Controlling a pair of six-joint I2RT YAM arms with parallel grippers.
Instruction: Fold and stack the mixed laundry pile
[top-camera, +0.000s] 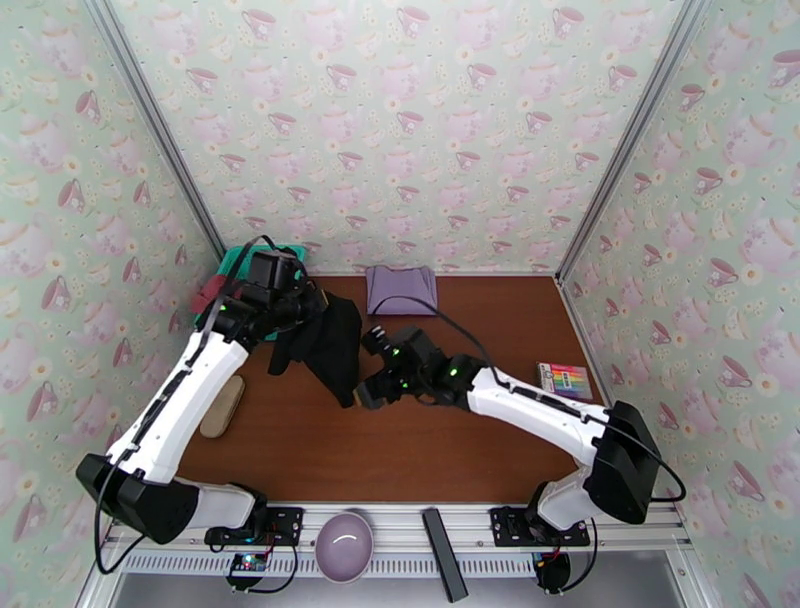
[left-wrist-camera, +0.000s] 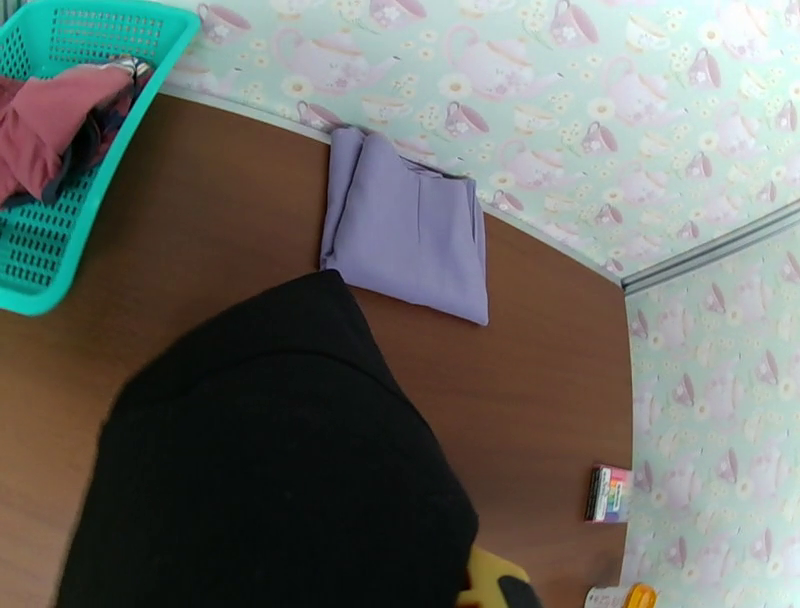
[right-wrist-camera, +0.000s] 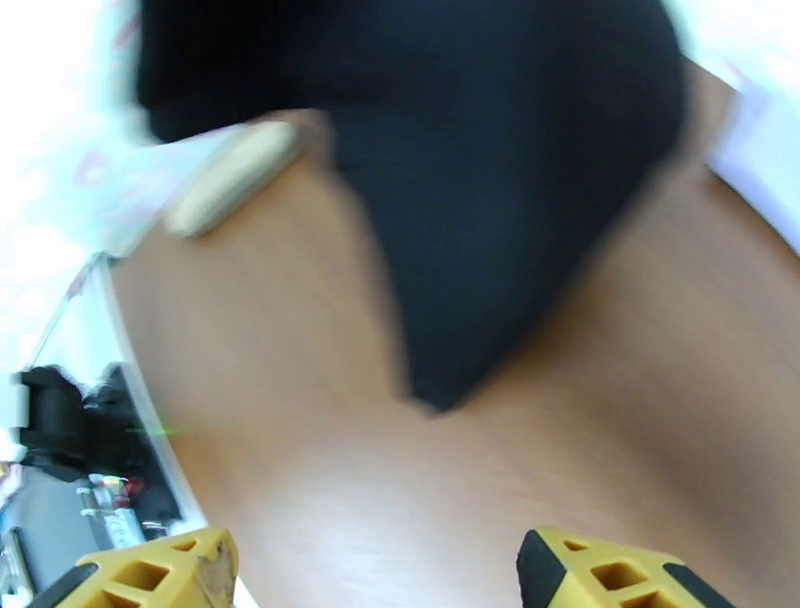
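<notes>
We see the black garment (top-camera: 325, 345) hanging in a limp, matte drape that tapers to a point just above the brown wood-grain table (top-camera: 450, 440). Its top is bunched in the left pincer (top-camera: 308, 310), which is clamped tight on the fabric at about 10 o'clock from the table's centre. Up close, the left wrist camera shows the cloth as near-flat black, just as the top view does.

The right pincer (top-camera: 372, 368) sits at the table's centre, just to the 3 o'clock side of the hanging point. In its own camera its yellow, black-tipped fingers (right-wrist-camera: 150, 575) stand wide apart with nothing between them, and the garment's blurred tip (right-wrist-camera: 440, 390) is ahead of them, not touching.

The lavender cloth (top-camera: 401, 290) lies folded into a smooth, neat rectangle at 12 o'clock against the back wall. The dusty-red top (left-wrist-camera: 50, 120) is crumpled inside the teal mesh basket (left-wrist-camera: 60, 240) in the 10 o'clock corner. The left wrist view shows its dark trim and the basket's perforated plastic wall.

A tan oblong pad (top-camera: 222, 405) rests at 9 o'clock and a striped box (top-camera: 565, 380) at 3 o'clock.
</notes>
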